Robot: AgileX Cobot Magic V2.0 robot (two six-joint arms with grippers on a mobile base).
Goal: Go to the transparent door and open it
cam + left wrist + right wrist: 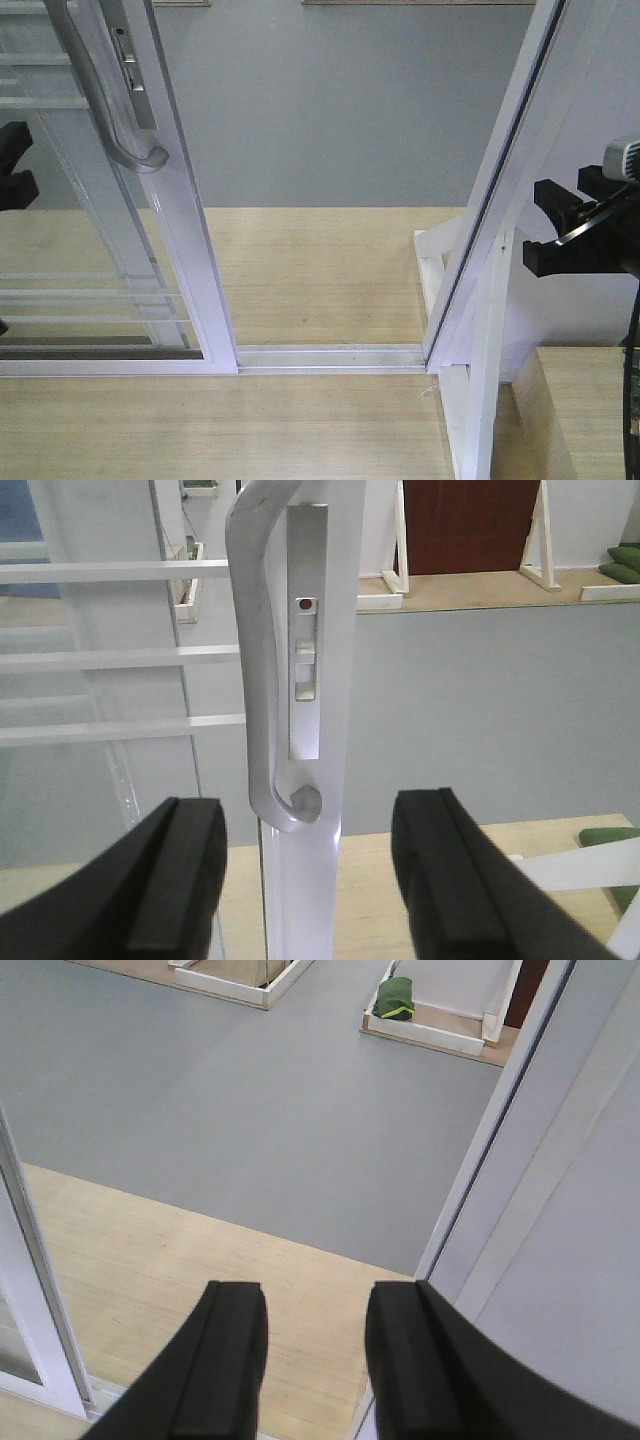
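My right gripper (315,1360) hangs with jaws apart above the pale wood floor (190,1250). Beyond that wood lies grey floor (240,1090); a green bundle (395,998) sits at its far edge.

Grey floor (340,110) beyond a light wood floor (310,270). White floor track (330,357) runs across the opening to a white upright post (490,360). Far off, a green cushion (396,998) lies in a white-edged wooden platform (430,1035). Dark red door (465,525) at the back.
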